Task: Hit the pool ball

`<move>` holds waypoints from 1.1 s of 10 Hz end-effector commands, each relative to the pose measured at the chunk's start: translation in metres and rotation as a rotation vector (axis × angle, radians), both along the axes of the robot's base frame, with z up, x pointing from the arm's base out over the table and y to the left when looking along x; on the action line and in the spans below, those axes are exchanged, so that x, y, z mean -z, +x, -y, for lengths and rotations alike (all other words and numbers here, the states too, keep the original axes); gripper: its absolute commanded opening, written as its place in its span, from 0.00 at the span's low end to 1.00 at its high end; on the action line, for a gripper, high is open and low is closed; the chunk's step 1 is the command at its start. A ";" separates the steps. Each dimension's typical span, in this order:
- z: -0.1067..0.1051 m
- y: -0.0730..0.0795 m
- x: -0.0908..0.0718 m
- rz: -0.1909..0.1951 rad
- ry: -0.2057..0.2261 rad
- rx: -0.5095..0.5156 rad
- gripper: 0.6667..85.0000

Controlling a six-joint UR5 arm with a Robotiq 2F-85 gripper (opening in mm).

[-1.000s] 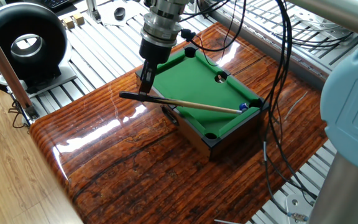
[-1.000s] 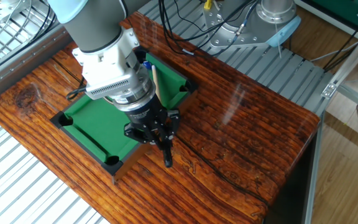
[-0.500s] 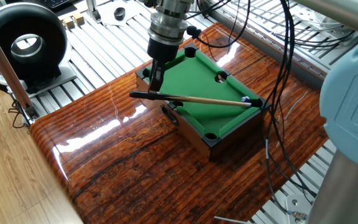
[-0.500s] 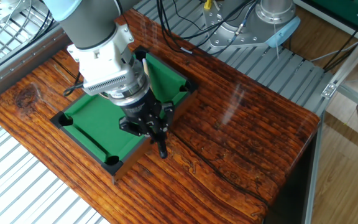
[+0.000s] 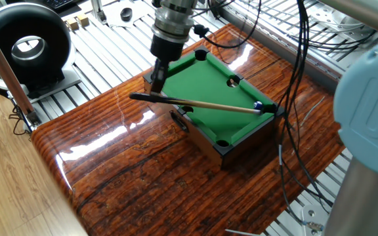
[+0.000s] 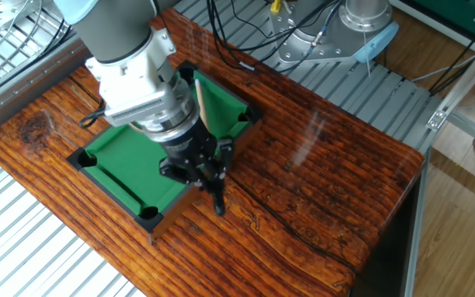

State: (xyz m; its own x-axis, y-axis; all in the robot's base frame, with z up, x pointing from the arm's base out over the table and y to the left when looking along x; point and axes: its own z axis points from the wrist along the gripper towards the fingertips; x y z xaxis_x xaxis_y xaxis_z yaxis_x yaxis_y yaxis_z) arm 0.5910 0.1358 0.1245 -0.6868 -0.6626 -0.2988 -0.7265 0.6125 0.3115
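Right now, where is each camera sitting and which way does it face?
One fixed view: high off a corner of the wooden table, looking down across the cue and the pool ball; the gripper and a blurred pale blue arm segment show.
The other fixed view: high on an adjacent side, looking down on the arm's wrist and gripper, which hide the ball.
Both share the mini pool table.

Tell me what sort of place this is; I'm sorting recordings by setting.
Most likely a robotics lab or test bench. A glossy wooden board lies on slotted aluminium framing, loose black cables hang around the arm, and a miniature pool table serves as the prop.
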 end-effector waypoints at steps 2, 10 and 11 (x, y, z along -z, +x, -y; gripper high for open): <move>0.016 0.049 -0.016 0.059 0.001 0.070 0.00; 0.086 0.073 0.004 0.023 -0.152 0.326 0.00; 0.091 0.074 0.006 0.024 -0.161 0.337 0.00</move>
State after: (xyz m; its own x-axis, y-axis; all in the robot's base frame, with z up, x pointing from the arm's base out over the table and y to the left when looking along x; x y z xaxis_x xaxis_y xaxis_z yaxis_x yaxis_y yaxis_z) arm 0.6619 0.0645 0.1215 -0.8311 -0.4933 -0.2567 -0.5451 0.8142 0.1999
